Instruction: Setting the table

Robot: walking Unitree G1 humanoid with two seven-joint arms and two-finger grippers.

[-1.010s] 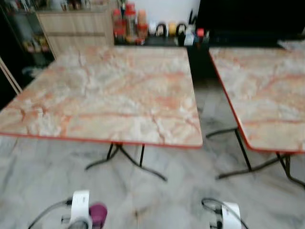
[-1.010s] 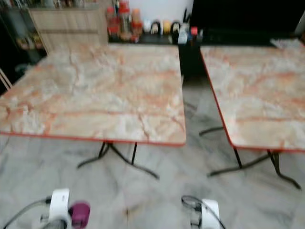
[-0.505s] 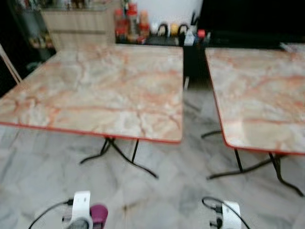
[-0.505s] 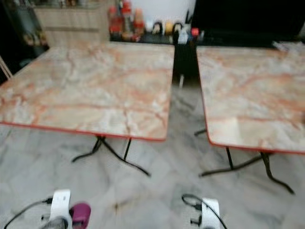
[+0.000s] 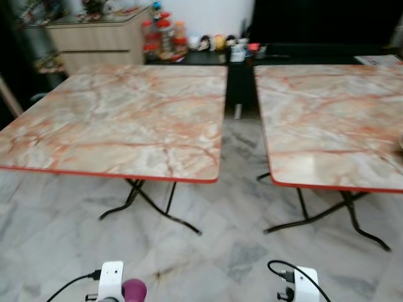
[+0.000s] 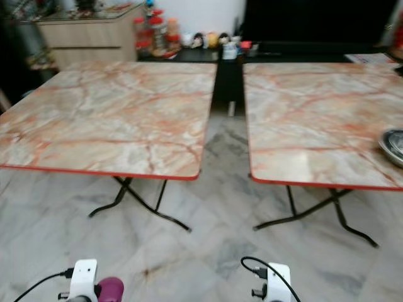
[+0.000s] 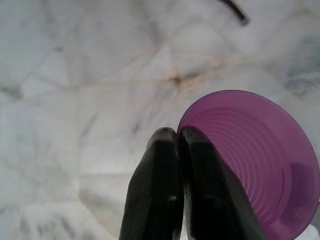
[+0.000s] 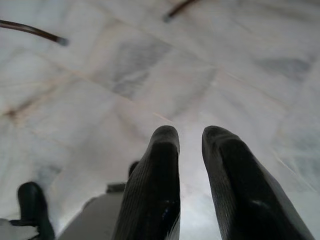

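Note:
Two square tables with orange-veined marble tops stand ahead, the left table (image 5: 126, 119) and the right table (image 5: 327, 119), both with bare tops except for a metal bowl (image 6: 393, 146) at the right table's right edge. My left gripper (image 7: 178, 134) hangs low over the floor, shut on the rim of a purple plastic cup (image 7: 250, 160); the cup (image 5: 134, 290) also peeks up beside my left wrist in the eye views. Hanging low on the other side, my right gripper (image 8: 191, 134) holds nothing, and a narrow gap shows between its fingers.
A narrow aisle (image 5: 239, 132) of grey marble floor runs between the tables. Black folding legs (image 5: 151, 204) splay out under each table. Behind them a dark counter holds bottles and jars (image 5: 165, 38), beside a wooden cabinet (image 5: 94, 38).
The camera has swung to the right, so both tables sit further left in the picture and the metal bowl has come into view. The cup stays held.

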